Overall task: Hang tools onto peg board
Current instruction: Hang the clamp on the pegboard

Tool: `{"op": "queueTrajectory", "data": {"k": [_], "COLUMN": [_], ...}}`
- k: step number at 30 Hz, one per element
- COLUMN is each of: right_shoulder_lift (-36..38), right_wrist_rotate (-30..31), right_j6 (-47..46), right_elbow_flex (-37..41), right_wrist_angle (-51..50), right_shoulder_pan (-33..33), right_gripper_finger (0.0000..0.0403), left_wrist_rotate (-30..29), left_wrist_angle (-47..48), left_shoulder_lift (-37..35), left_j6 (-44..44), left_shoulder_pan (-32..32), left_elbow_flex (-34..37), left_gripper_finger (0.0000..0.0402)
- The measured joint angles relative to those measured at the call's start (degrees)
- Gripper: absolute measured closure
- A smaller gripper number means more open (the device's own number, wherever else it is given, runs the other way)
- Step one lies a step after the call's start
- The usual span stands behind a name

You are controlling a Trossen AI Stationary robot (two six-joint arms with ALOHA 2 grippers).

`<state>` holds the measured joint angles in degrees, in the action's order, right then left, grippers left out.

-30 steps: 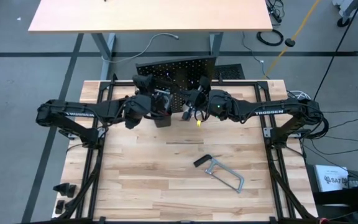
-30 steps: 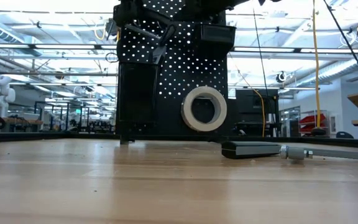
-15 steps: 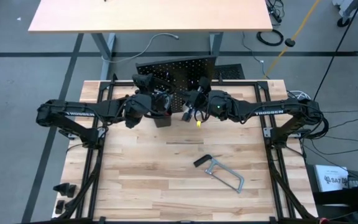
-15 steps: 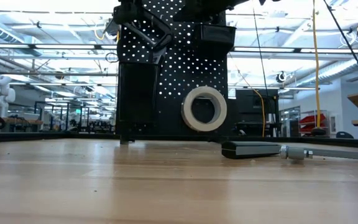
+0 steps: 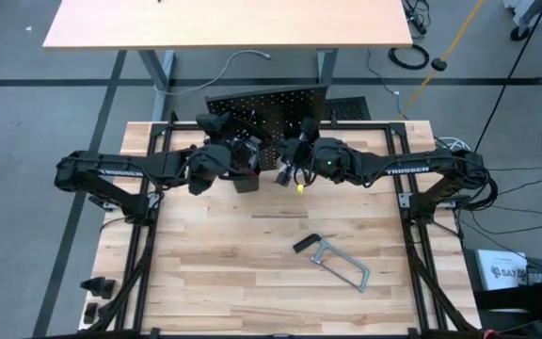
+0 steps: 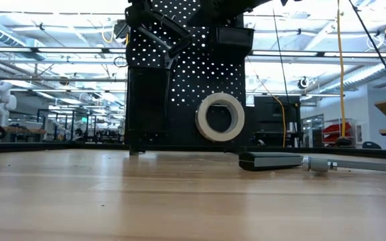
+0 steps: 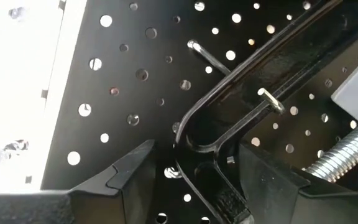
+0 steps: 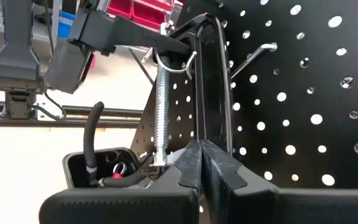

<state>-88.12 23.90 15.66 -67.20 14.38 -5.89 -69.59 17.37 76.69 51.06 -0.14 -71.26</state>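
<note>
A: What is the left gripper [image 7: 194,180] doing?

B: Its fingers [image 7: 126,177] are standing apart, straddling the frame of the black cast-metal C-clamp [image 7: 253,93] right up against the upright black perforated metal peg board [image 7: 123,68]. Whether the pads are pressing the frame I cannot tell. A thin silver hook [image 7: 271,99] is poking through the clamp's opening, and the threaded silver screw [image 7: 340,152] is showing at the edge.

A: And the right gripper [image 8: 199,163]?

B: Its fingertips are meeting at the clamp's frame [image 8: 211,81], but nothing is between them, with the screw running alongside.

A: Where is all this happening?

B: At the far edge of the light wooden plank tabletop [image 5: 252,273], where both arms are reaching to the board [image 5: 269,105].

A: What is lying on the table?

B: A grey hacksaw with a dark handle [image 5: 332,259], near the middle and well apart from the board.

A: Is the low view adding anything?

B: Yes: a white tape roll [image 6: 220,116] is hanging on the board's front, a tall black box-shaped bin [image 6: 147,107] is sitting beside it, and a workshop hall is stretching behind. The right wrist view is looking into an open bin [image 8: 104,168] holding a dark, rounded handle.
</note>
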Motion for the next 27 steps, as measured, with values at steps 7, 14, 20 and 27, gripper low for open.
{"op": "queueTrajectory", "data": {"k": [7, 14, 20, 27], "right_shoulder_lift": [0.0, 0.0, 0.0, 0.0], "right_wrist_rotate": [0.0, 0.0, 0.0, 0.4], "right_j6": [0.0, 0.0, -0.6, -0.5], "right_elbow_flex": [0.0, 0.0, 0.0, 0.0], "right_wrist_angle": [-0.7, -0.9, -1.1, -1.5], "right_shoulder_pan": [0.0, 0.0, 0.1, 0.8], "right_gripper_finger": [0.0403, 0.0403, 0.0403, 0.0403], "left_wrist_rotate": [-1.0, -1.4, -2.3, -1.7], "left_wrist_angle": [3.3, 3.8, 4.6, 4.9], "left_shoulder_lift": [0.0, -0.6, -0.7, -1.2], "left_j6": [-4.4, -4.2, -4.3, -6.4], "left_shoulder_pan": [-0.2, -1.1, -1.1, -1.9], "left_elbow_flex": [-0.1, -0.1, -0.1, -0.1], "left_gripper_finger": [0.0185, 0.0185, 0.0185, 0.0185]}}
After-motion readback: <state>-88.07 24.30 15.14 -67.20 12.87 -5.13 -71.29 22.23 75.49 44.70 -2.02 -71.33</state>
